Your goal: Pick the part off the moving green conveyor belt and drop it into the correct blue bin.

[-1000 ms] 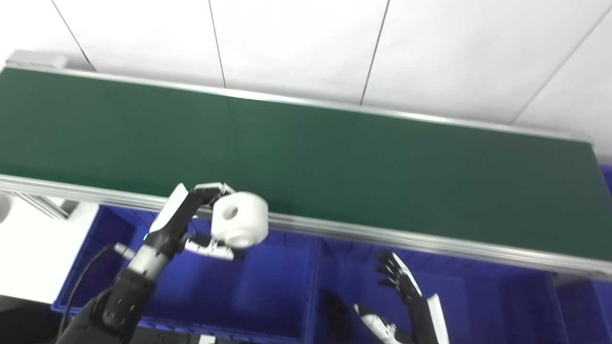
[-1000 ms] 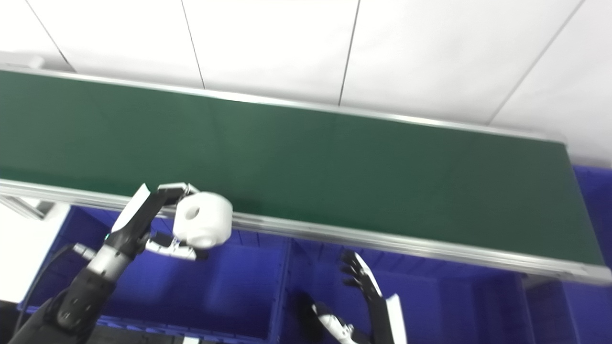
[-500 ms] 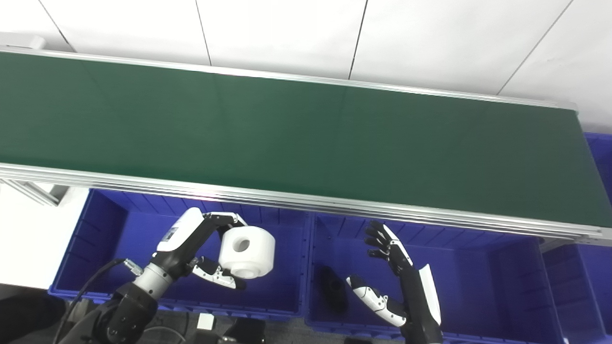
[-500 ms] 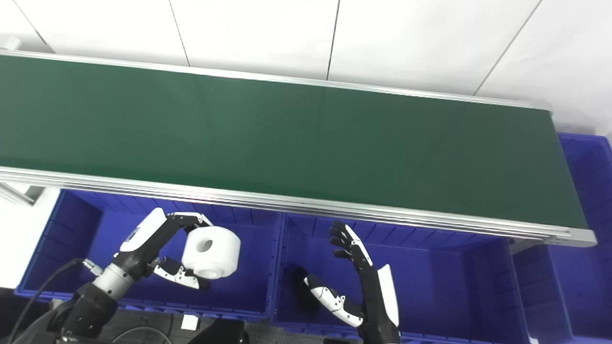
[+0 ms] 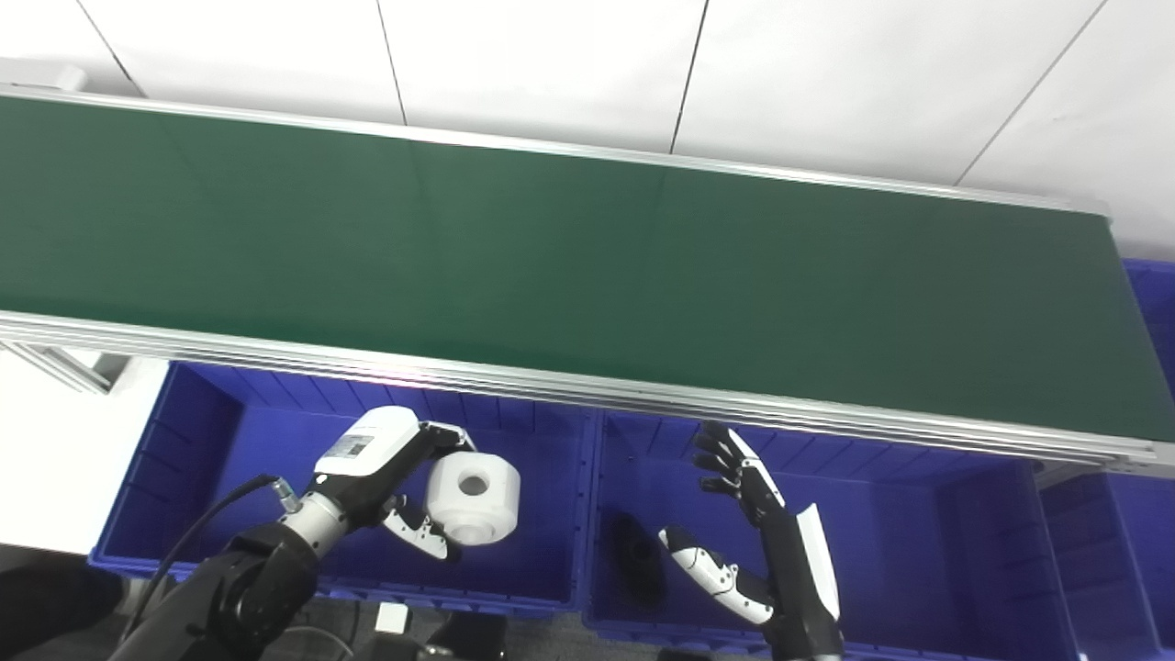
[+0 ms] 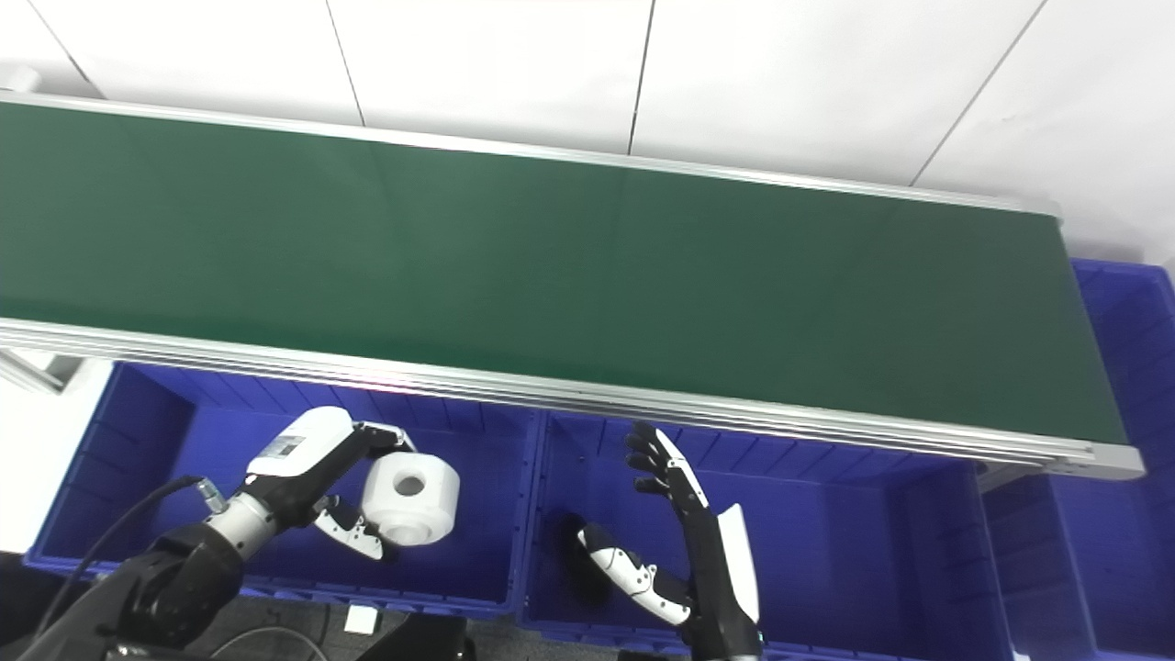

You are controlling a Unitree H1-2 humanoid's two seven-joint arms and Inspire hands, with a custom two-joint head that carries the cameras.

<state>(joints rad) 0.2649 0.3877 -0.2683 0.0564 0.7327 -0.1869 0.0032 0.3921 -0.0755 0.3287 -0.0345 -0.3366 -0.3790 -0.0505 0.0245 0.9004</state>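
A white cylindrical part (image 5: 473, 496) with a centre hole hangs inside the left blue bin (image 5: 193, 459), with my left hand (image 5: 390, 482) shut on it from its left side. The green conveyor belt (image 5: 569, 266) runs across above the bins and carries nothing. My right hand (image 5: 748, 532) stands open, fingers spread upward, over the middle blue bin (image 5: 918, 514). A dark part (image 5: 633, 555) lies on that bin's floor, just left of the right hand's thumb.
The belt's aluminium rail (image 5: 587, 395) overhangs the bins' far edges. Another blue bin (image 5: 1115, 542) sits at the right, past the belt's end. A white wall with panel seams rises behind the belt.
The camera tilted down at first. My left hand brought the white part back from the belt rail and lowered it into the left bin. The right hand has barely moved.
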